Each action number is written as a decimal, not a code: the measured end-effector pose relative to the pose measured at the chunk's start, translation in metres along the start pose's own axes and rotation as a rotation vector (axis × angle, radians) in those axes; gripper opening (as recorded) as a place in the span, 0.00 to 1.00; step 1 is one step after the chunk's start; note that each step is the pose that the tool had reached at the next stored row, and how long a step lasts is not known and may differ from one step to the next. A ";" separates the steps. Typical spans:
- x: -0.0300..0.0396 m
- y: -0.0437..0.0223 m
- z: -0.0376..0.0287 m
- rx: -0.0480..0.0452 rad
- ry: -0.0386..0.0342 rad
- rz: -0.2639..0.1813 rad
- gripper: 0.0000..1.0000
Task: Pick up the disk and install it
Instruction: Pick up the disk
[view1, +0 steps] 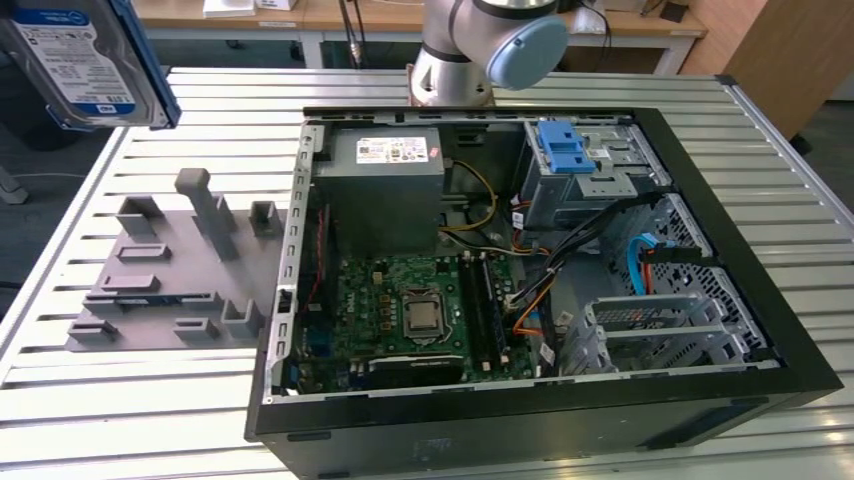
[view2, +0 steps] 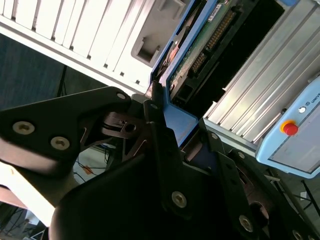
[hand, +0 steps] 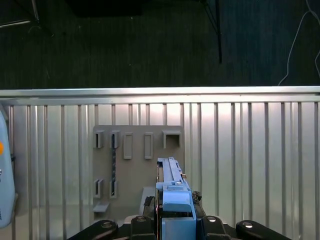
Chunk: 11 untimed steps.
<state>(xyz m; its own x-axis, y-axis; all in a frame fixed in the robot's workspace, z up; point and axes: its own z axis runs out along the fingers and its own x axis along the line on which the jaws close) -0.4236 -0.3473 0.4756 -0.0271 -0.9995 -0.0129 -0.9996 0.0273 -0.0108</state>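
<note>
You are holding the disk (view1: 80, 60), clamped in the end effector (hand: 175, 222), high over the slatted surface (view1: 134, 400) at the exterior view's left, with open air lying around it and the grey fixture plate (view1: 174, 270) raising its upright posts below. Inside the open computer case (view1: 534, 420), the grey power supply box (view1: 387, 190) is filling the far corner, cables (view1: 587, 235) are crossing the middle just beside the drive cage (view1: 607, 175), and a blue latch (view1: 567, 150) is sitting on top of that cage. The arm's base (view1: 461, 60) is standing just behind the case's far wall.
</note>
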 end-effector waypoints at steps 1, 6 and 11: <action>0.0002 -0.0010 0.0000 0.0000 -0.0001 0.000 0.36; 0.0007 -0.0055 0.0001 0.0000 0.0000 0.000 0.36; 0.0012 -0.0096 0.0001 0.0001 0.0000 0.000 0.36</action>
<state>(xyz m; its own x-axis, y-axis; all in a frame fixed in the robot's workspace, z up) -0.4140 -0.3487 0.4755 -0.0271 -0.9995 -0.0129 -0.9996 0.0272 -0.0109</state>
